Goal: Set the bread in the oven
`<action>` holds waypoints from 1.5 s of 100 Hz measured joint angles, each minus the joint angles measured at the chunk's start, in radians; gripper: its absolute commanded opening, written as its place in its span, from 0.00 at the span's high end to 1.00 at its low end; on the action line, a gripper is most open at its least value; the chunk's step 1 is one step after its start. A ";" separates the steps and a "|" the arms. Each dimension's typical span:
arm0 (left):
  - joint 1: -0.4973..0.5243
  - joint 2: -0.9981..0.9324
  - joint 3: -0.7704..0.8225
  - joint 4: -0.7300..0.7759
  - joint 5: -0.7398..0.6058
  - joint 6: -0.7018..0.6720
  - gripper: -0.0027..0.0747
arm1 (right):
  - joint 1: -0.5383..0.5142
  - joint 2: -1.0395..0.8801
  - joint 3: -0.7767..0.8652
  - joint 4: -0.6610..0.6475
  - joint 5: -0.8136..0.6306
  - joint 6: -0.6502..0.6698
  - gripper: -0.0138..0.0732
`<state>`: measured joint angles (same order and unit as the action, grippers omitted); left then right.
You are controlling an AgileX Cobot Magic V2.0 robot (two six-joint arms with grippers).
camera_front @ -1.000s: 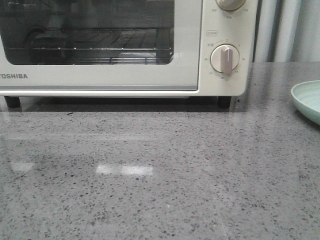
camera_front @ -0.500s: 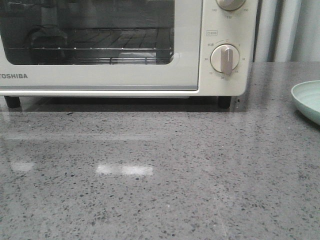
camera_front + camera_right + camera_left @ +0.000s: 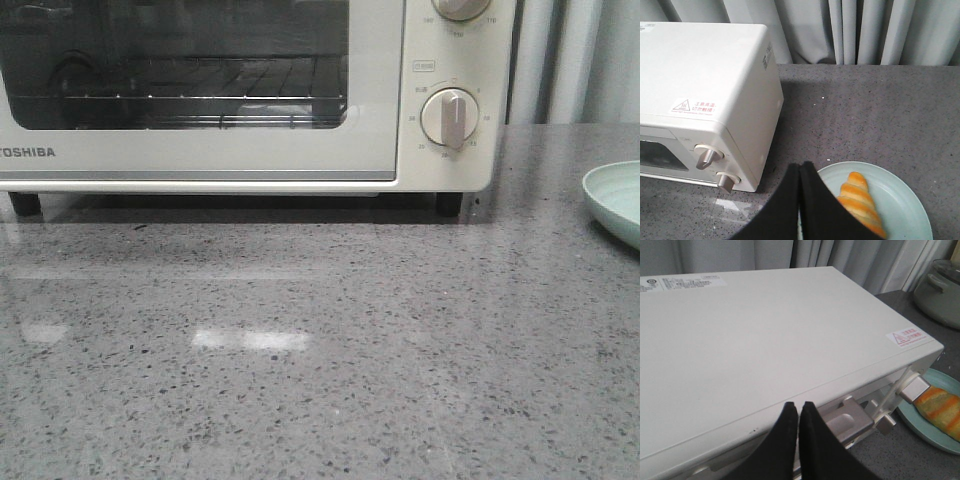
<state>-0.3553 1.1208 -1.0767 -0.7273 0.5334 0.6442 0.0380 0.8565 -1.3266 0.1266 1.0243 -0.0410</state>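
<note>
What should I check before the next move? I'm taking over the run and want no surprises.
1. Door of the cream-white toaster oven: shut, handle untouched. Not ok; it must open first.
2. Wire rack inside: nothing visible on it through the glass. Ok.
3. Golden-orange striped bread: lies on the pale green plate to the oven's right. Ok.
4. Left hand: fingers together, holding nothing, above the oven's top front edge near the handle. Ok.
5. Right hand: fingers together, holding nothing, above the plate. Ok.
6. Grey speckled countertop before the door: nothing in the door's path. Ok.
</note>
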 measured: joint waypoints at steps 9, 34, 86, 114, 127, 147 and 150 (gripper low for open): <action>0.000 0.023 0.000 0.002 0.017 0.000 0.99 | 0.000 0.000 0.000 0.000 0.000 -0.002 0.93; 0.000 0.069 -0.002 0.028 0.047 0.000 0.99 | 0.000 0.000 0.000 0.000 0.000 -0.002 0.93; -0.005 -0.041 0.185 -0.096 0.025 0.000 0.99 | 0.000 0.000 0.000 0.000 0.010 -0.002 0.93; -0.020 -0.278 0.497 -0.155 0.122 -0.002 0.99 | 0.000 0.000 -0.001 0.000 0.019 -0.002 0.93; -0.020 -0.410 0.548 -0.127 0.138 -0.004 0.99 | 0.000 0.000 -0.004 0.000 0.061 -0.002 0.93; -0.020 -0.620 0.538 -0.162 0.132 -0.012 0.99 | 0.000 0.000 -0.004 0.000 0.117 -0.002 0.93; -0.020 -0.649 0.535 -0.162 0.132 -0.015 0.99 | 0.000 0.000 -0.004 0.000 0.128 -0.002 0.93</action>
<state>-0.3758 0.4718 -0.5417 -0.8898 0.6649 0.6296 0.0380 0.8565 -1.3304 0.1266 1.1523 -0.0427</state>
